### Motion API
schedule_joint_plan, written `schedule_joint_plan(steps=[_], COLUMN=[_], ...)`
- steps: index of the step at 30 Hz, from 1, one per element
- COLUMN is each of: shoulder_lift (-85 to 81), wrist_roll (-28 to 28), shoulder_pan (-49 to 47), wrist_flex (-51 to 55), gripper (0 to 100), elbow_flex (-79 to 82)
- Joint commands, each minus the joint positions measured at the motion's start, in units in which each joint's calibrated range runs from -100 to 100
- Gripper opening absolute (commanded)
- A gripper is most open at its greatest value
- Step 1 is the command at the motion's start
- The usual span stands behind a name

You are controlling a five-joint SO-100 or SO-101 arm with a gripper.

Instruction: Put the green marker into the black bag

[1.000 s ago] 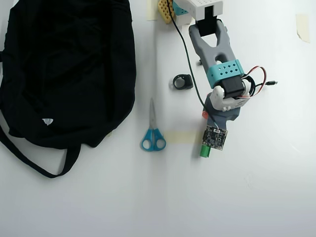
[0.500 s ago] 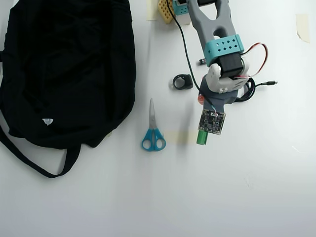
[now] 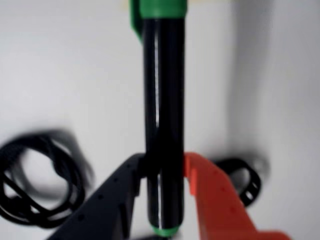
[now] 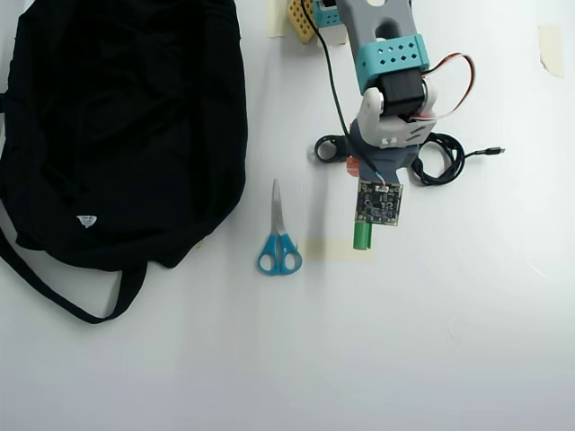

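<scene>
**Carrying the pen across a cluttered bench: where it could slip**

Holding the far-left side of the bench, from the top edge down past the middle in the overhead view, the black bag (image 4: pixel 117 135) is by far the largest thing, lying flat with its strap looping toward the lower left. Its wide opening shows from above, but the risk I judge greatest is a release onto the fabric around it, leaving the pen on top of the bag and not inside.

Next in size, the arm reaches down from the top edge near the centre. Its gripper (image 3: pixel 164 172) is clamped on the green marker (image 3: pixel 164 125); the wrist view shows one black and one orange finger pressing the black barrel close to its small green tip, with most of the length and the green cap sticking out beyond. A grip so near one end could let the pen swivel or slide during a fast swing.

The blue-handled scissors (image 4: pixel 278 235) lie between marker and bag, so a low path might knock them.

The coiled black cable (image 4: pixel 438 160) sits just beside the wrist and could snag.
</scene>
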Motion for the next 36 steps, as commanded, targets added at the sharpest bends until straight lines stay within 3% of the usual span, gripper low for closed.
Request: schedule_joint_plan(steps=[1,9,26,36], shoulder_lift=[-7.6,-15.2,-25.8,-27.9], wrist_roll=[1.2,3.5,6.6,5.2], shoulder_pan=[1.8,3.3,3.6,11.5], wrist_flex=[-1.4,-9.8,-10.0,-10.0], gripper=[2,2,2,2], elbow_flex=[4.9,14.3,20.0,20.6])
